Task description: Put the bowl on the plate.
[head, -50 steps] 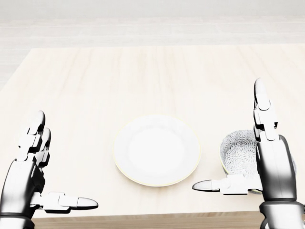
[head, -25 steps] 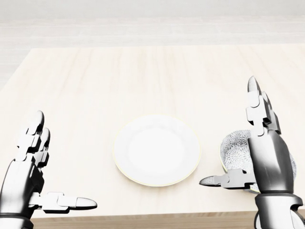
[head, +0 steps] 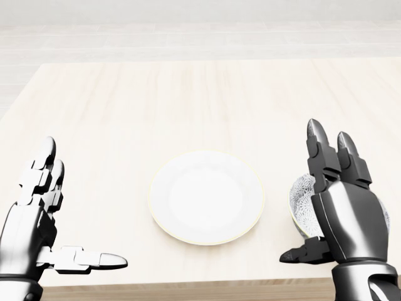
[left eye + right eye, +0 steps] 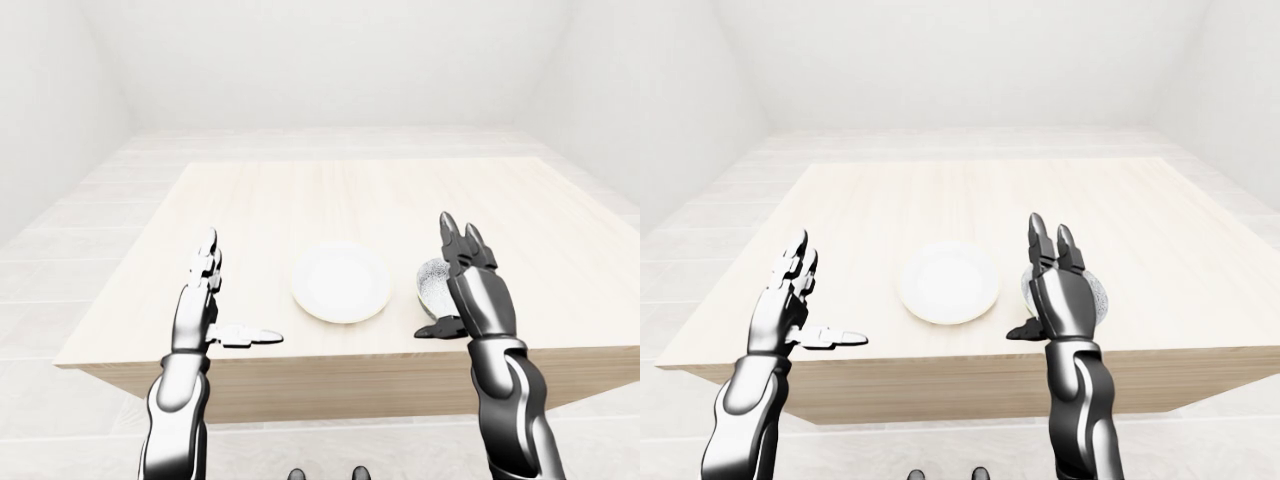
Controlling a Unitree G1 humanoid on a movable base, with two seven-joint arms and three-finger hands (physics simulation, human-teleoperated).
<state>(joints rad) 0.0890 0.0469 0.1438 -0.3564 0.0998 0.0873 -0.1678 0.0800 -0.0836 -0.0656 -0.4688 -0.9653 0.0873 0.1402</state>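
Observation:
A white plate (image 3: pixel 207 197) lies on the light wooden table (image 3: pixel 188 94), near its bottom edge in the head view. Just right of it sits a small patterned bowl (image 3: pixel 299 187), mostly hidden behind my right hand (image 3: pixel 308 195). That hand hovers over the bowl, open, with the back of the hand toward the camera. Its fingers (image 3: pixel 321 153) point up the view and its thumb (image 3: pixel 301 254) sticks out left, below the bowl. My left hand (image 3: pixel 84 204) is open at the lower left, well away from the plate and holding nothing.
The table's near edge (image 4: pixel 330 358) runs just under both hands, with pale floor (image 4: pixel 60 250) beyond it on all sides. White walls enclose the room. Nothing else stands on the table.
My right hand has turned its back toward the camera and lowered its fingertips over the bowl; its thumb has drawn in to the right. The left hand has risen very slightly.

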